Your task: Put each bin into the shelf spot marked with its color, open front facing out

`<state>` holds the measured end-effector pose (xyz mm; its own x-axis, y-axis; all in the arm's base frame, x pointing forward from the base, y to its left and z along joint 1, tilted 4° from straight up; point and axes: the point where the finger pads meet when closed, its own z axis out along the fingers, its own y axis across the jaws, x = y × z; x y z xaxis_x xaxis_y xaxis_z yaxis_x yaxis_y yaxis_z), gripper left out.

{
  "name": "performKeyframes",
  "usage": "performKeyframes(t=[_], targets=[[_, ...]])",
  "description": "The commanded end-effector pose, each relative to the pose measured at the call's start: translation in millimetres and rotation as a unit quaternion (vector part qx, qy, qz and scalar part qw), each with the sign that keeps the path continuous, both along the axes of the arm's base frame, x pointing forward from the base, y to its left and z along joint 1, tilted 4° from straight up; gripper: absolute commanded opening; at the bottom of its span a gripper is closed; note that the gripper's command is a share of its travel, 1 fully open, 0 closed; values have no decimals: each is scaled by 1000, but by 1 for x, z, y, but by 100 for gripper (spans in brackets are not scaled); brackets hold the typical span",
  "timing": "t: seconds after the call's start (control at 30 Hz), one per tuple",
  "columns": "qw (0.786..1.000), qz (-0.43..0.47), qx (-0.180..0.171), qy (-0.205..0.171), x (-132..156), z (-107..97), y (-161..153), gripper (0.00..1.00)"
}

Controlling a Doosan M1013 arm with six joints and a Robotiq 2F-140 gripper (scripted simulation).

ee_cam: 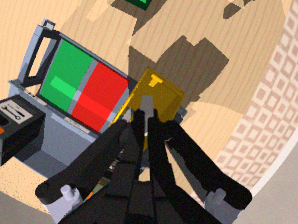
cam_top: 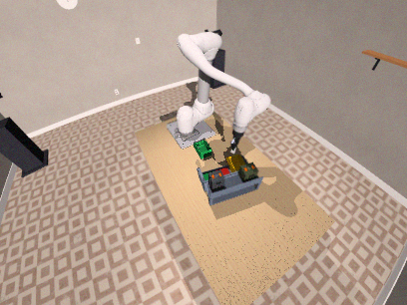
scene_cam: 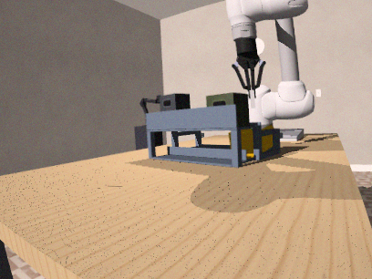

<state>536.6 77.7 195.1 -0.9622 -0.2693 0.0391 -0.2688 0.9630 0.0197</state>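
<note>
From the top view, the arm (cam_top: 214,70) reaches over the table (cam_top: 175,174) (scene_cam: 137,205), its gripper (cam_top: 233,148) (scene_cam: 252,88) (ee_cam: 147,103) above the yellow bin (cam_top: 235,161) (scene_cam: 267,140) (ee_cam: 162,95); the green bin (cam_top: 203,149) lies apart, near the arm's base, outside the shelf (cam_top: 234,194) (scene_cam: 191,119) (ee_cam: 31,60). In the exterior view the fingertips are together with nothing between them, and the yellow bin sits at the shelf's end, partly hidden by its frame. The wrist view shows the green mark (ee_cam: 67,75) and red mark (ee_cam: 102,95) uncovered, with the yellow bin beside the red one, a yellow part (ee_cam: 156,80) inside. If the bin still needs seating, a push from closed fingers off its middle could swing it askew — or into the red spot. Pressing down too hard could tip it and spill the part.
</note>
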Motion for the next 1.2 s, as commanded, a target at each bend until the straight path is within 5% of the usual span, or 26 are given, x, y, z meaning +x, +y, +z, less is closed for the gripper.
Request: performKeyframes(t=[0.0, 0.3, 0.77, 1.17], targets=[[996, 83, 2, -13, -10, -3, 9, 10], [977, 212, -1, -25, -27, -8, 22, 10], [883, 468, -12, -45, -65, -19, 48, 10], [880, 472, -12, -46, -66, -19, 48, 10]])
